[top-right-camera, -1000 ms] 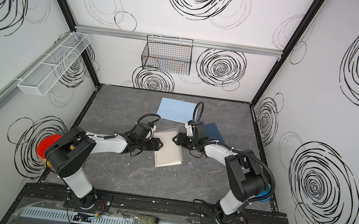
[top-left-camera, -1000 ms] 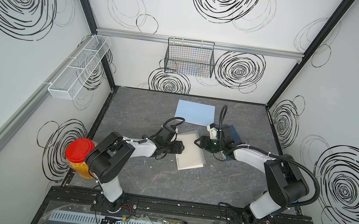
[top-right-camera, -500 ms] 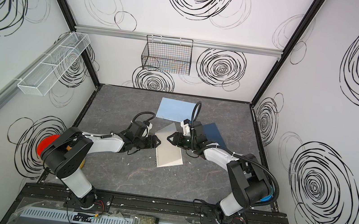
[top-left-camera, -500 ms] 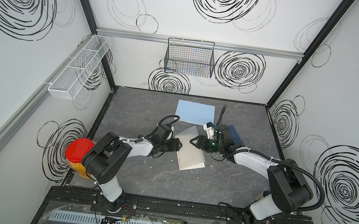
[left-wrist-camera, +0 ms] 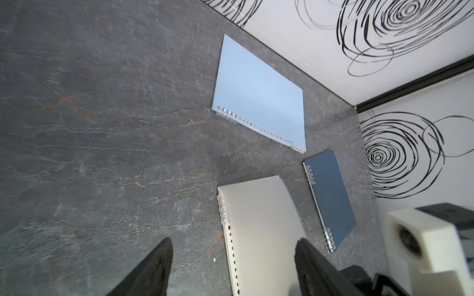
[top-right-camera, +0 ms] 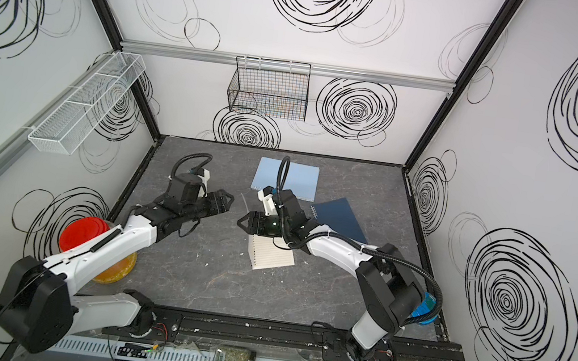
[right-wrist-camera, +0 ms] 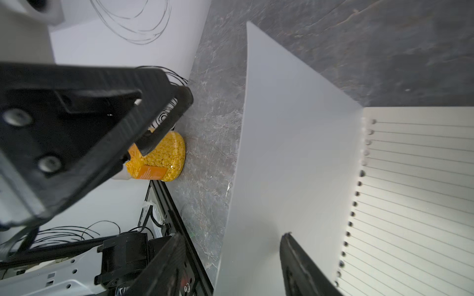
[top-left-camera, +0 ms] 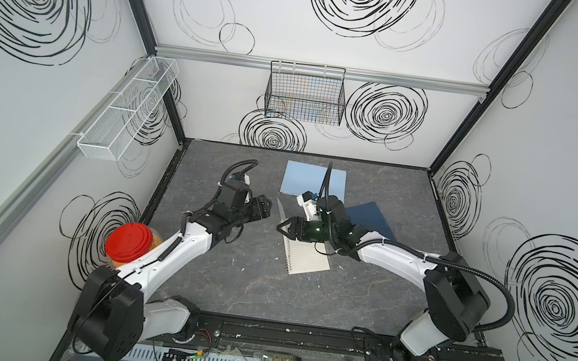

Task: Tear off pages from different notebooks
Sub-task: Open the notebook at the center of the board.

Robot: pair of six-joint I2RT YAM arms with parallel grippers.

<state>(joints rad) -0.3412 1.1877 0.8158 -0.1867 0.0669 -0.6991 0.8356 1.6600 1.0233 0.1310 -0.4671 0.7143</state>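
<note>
Three wire-bound notebooks are recorded on the dark stone-patterned table (top-left-camera: 264, 299) in both top views. A light-blue-covered notebook (top-left-camera: 302, 179) lies at the back, a dark navy-covered notebook (top-left-camera: 373, 219) lies nearer and to its right, and an open notebook of cream lined paper (top-left-camera: 307, 261) lies towards the middle. They are laid apart, judged so that each can be worked singly. A plain whitish sheet (top-left-camera: 279, 206) is stood up from the open notebook's bound edge, close between the left gripper (top-left-camera: 268, 208) and the right gripper (top-left-camera: 280, 228).

From the left wrist view, the sheet (left-wrist-camera: 256, 225) is seen curved upward, with its punched edge caught on rings at one end. It is the notebook's cover, not a page. The left jaws are spread wide and nothing is held.

From the right wrist view, lined paper is exposed beside the raised sheet (right-wrist-camera: 289, 153), which passes between the right jaws. These are parted, and no clamp on the sheet is seen. The sheet is judged to be turned over to the left, baring the lined pages, and not torn free. A yellow-filled clear jar (right-wrist-camera: 164, 156) is noted at the table's edge, outside the work.
</note>
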